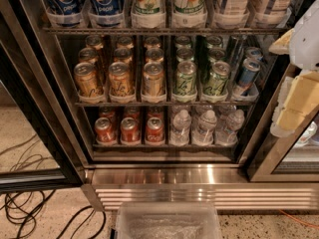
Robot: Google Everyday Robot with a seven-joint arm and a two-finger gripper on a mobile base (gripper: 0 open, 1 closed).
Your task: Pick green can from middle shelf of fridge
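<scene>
The fridge (199, 176) stands open in front of me. Its middle shelf (164, 103) is a dark wire rack with lanes of cans. Two lanes of green cans sit right of centre, fronted by one green can (186, 78) and another (216, 78). More green cans stand behind them. Gold cans (119, 78) fill the three left lanes, and slim blue cans (246, 73) fill the far right lane. My gripper (294, 106), white and cream, hangs at the right edge of the camera view. It is outside the fridge, right of the blue cans, and touches no can.
Large soda bottles (148, 4) fill the rack above. Red cans (129, 129) and water bottles (204, 128) fill the rack below. The dark door frame (35, 113) runs down the left. A clear plastic bin (167, 222) sits below the grille, and black cables (25, 208) lie on the floor at left.
</scene>
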